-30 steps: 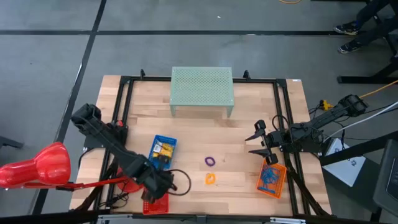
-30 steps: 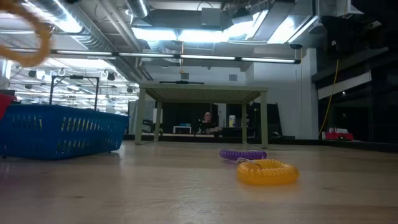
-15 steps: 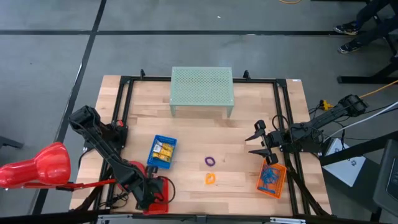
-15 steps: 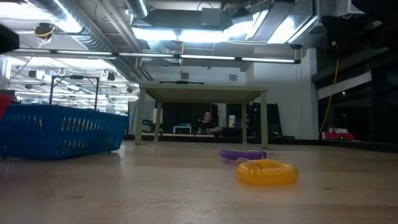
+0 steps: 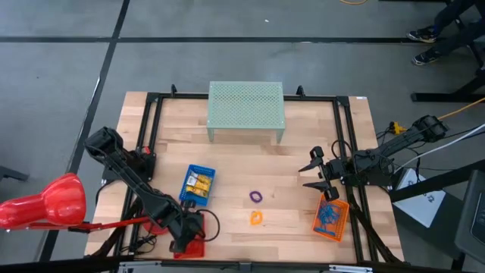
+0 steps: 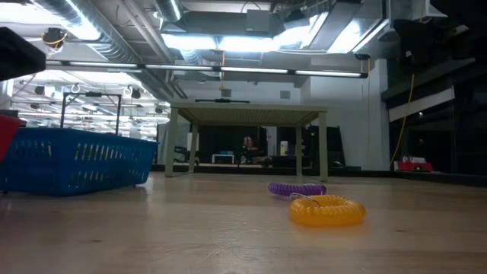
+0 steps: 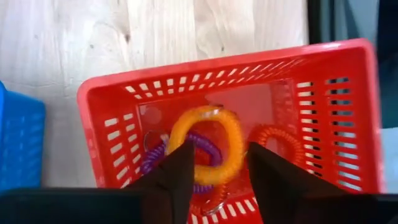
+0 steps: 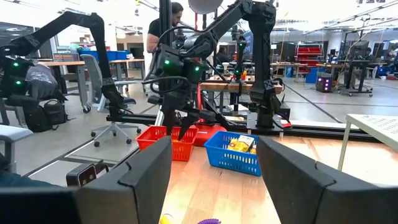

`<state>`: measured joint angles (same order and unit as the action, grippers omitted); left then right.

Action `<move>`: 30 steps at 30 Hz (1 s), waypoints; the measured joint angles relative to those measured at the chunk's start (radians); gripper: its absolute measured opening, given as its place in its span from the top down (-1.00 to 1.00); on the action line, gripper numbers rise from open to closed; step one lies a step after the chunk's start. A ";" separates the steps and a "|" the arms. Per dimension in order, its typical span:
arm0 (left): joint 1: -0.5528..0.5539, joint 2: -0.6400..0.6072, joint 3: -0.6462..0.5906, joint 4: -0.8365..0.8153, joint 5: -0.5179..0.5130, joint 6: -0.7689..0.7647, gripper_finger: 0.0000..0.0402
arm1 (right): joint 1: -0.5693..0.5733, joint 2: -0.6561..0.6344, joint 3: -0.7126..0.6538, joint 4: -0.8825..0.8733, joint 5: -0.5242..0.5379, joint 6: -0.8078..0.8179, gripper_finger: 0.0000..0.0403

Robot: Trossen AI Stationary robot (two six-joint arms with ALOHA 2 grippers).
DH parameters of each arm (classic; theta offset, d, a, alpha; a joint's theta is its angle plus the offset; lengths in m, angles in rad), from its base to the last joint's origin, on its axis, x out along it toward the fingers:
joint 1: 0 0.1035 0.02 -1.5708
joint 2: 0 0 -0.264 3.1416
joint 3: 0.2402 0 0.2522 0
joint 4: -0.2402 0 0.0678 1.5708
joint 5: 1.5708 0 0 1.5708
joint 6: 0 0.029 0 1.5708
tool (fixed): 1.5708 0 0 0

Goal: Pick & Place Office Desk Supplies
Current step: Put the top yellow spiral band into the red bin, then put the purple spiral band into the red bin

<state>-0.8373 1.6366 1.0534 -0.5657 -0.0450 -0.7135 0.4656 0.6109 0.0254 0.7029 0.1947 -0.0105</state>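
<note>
My left gripper (image 7: 219, 155) hangs open over the red tray (image 7: 348, 112) at the table's near left corner (image 5: 191, 244). An orange coil loop (image 7: 208, 127) shows just beyond its fingertips. It lies inside the tray on top of a purple loop (image 7: 152, 163) and beside a red coil (image 7: 281, 144). My right gripper (image 5: 314, 173) stands open above the table at the right, next to the orange tray (image 5: 331, 218) holding blue wire loops. A purple loop (image 5: 256, 196) and a yellow-orange coil (image 5: 257, 218) lie flat on the wood. My left gripper points down into the red tray, its open fingers (image 7: 177, 171) standing on either side of the orange loop's near part (image 7: 214, 177). The fingers hide that part, so I cannot tell whether they touch it.
A blue tray (image 5: 198, 186) with yellow-and-black clips sits just beyond the red one. A green mesh shelf (image 5: 246, 106) stands at the far middle. A red lamp (image 5: 45, 203) leans in off the table's left. Bare wood lies between the loops and the shelf.
My left gripper has carried the orange loop toward the table's near edge and stopped over the red tray. The loop, which hung high at the left of the low view, is now down inside the red tray.
</note>
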 joint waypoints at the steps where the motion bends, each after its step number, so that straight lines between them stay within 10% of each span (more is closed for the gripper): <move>1: 0.006 -0.005 0.000 0.001 0.013 0.003 0.26 | 0.000 0.000 0.000 0.000 0.000 0.000 -0.17; 16: 0.206 -0.153 0.045 0.037 -0.208 0.427 0.25 | 0.000 0.000 0.000 0.000 0.000 -0.001 -0.17; 30: 0.515 0.141 0.044 0.359 0.043 0.876 0.33 | 0.000 0.000 0.000 -0.008 0.005 -0.002 -0.17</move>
<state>-0.3219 1.7780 1.0977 -0.2070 -0.0022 0.1625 0.4652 0.6109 0.0254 0.6945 0.1995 -0.0128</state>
